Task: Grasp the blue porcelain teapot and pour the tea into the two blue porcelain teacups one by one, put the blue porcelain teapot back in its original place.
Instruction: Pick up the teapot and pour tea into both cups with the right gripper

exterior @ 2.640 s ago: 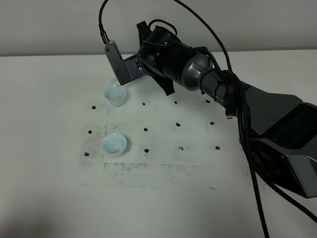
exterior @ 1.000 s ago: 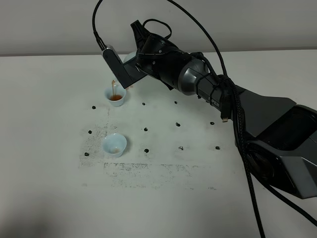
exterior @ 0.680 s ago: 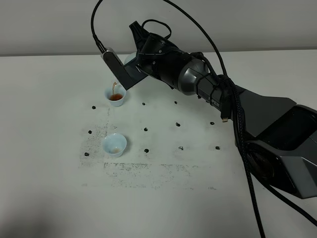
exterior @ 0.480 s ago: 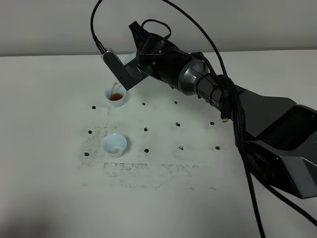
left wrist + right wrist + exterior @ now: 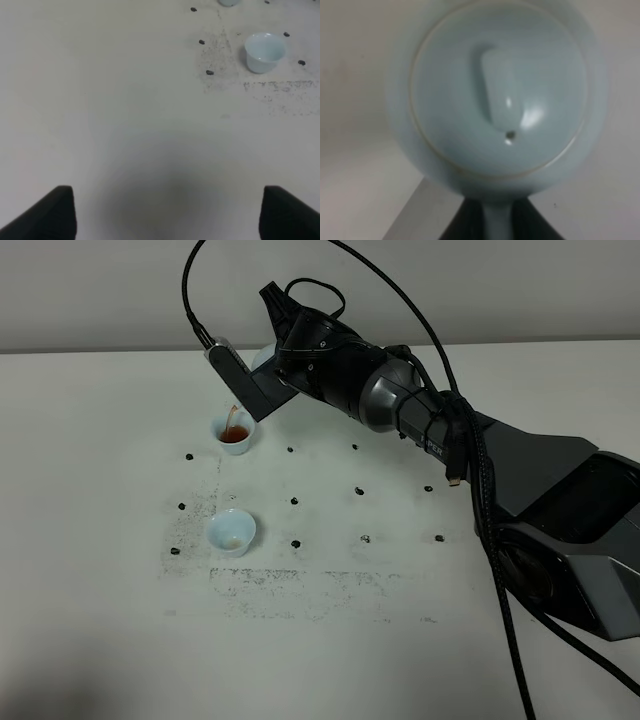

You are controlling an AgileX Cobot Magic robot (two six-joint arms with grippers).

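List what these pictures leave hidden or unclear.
- Exterior high: the right arm's wrist hides nearly all of the blue porcelain teapot; only a pale sliver shows.
- Right wrist: the teapot's own body hides its spout, and the view is blurred.
- Left wrist: the frame edge cuts off the far teacup.

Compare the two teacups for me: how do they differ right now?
The far teacup holds dark brown tea, with a stream dropping in from the teapot; the near teacup shows no dark tea. The far teacup sits beneath the held teapot; the near teacup stands in the open. Both are pale blue, handleless and upright.
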